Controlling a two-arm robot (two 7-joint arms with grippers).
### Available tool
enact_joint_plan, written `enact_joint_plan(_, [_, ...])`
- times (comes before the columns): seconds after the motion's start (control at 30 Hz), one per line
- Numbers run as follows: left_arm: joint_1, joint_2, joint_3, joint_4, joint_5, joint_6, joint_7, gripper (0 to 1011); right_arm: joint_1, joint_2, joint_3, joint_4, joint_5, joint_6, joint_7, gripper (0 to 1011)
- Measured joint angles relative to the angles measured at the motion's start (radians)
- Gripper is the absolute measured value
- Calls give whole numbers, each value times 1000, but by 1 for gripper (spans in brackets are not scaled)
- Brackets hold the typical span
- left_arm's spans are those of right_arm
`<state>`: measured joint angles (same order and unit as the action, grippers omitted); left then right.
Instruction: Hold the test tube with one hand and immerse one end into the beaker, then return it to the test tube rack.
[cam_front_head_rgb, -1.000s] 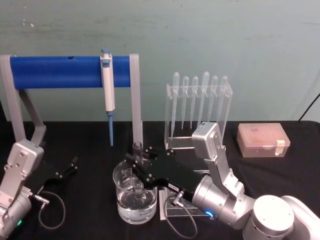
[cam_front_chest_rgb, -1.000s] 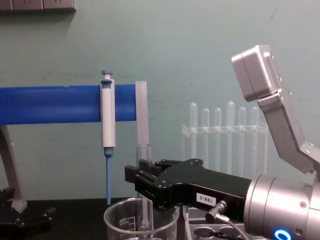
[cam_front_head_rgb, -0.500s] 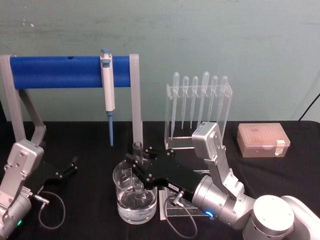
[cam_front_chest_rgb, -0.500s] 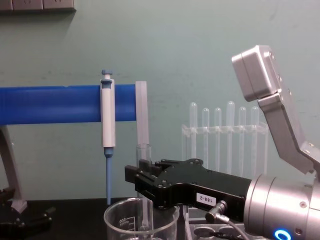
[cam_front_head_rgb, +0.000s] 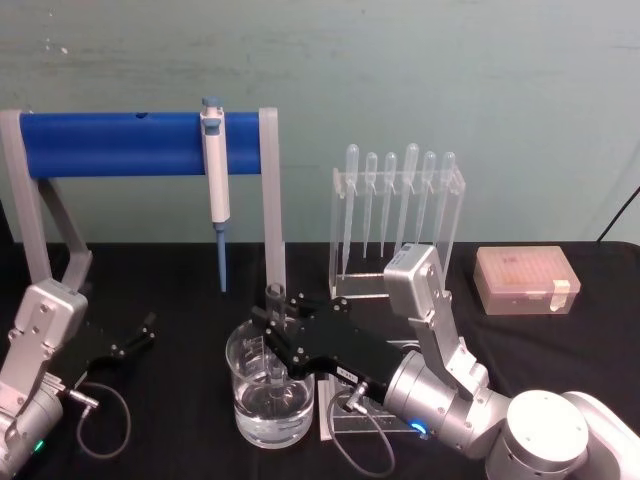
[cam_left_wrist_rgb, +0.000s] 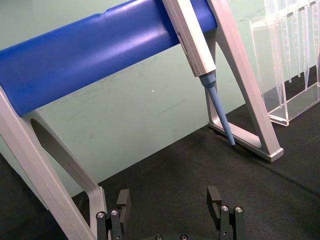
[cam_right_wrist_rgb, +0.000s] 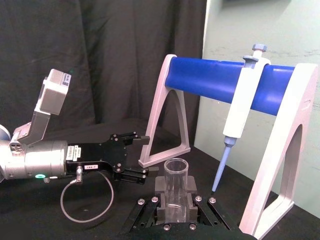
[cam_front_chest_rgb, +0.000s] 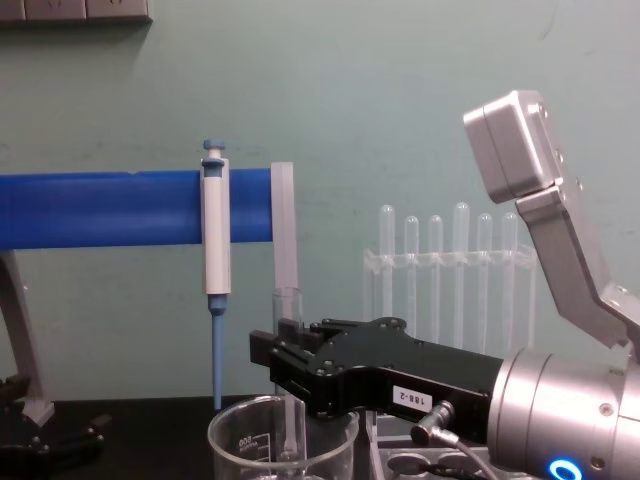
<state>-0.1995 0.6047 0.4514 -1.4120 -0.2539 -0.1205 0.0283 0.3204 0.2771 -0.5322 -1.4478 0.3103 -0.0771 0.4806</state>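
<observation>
My right gripper (cam_front_head_rgb: 277, 326) (cam_front_chest_rgb: 285, 362) (cam_right_wrist_rgb: 175, 200) is shut on the test tube (cam_front_chest_rgb: 288, 315) (cam_right_wrist_rgb: 175, 187) and holds it upright over the beaker (cam_front_head_rgb: 270, 395) (cam_front_chest_rgb: 280, 440). The tube's open rim stands above the fingers, and its lower end reaches down inside the beaker, which holds clear water in the head view. My left gripper (cam_front_head_rgb: 130, 342) (cam_left_wrist_rgb: 170, 202) (cam_right_wrist_rgb: 135, 155) rests low over the black table at the left, open with nothing between its fingers.
A blue bar stand (cam_front_head_rgb: 140, 145) carries a blue-and-white pipettor (cam_front_head_rgb: 214, 185) behind the beaker. A clear rack of plastic pipettes (cam_front_head_rgb: 400, 210) stands behind my right arm. A tip box (cam_front_head_rgb: 525, 282) sits at the far right. A tube rack (cam_front_chest_rgb: 420, 465) lies under my right wrist.
</observation>
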Motion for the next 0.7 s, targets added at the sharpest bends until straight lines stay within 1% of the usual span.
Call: enact_joint_plan(0.7, [0,0,0,0,0,0,0,1000,0,0,0,0,0,0,0,226])
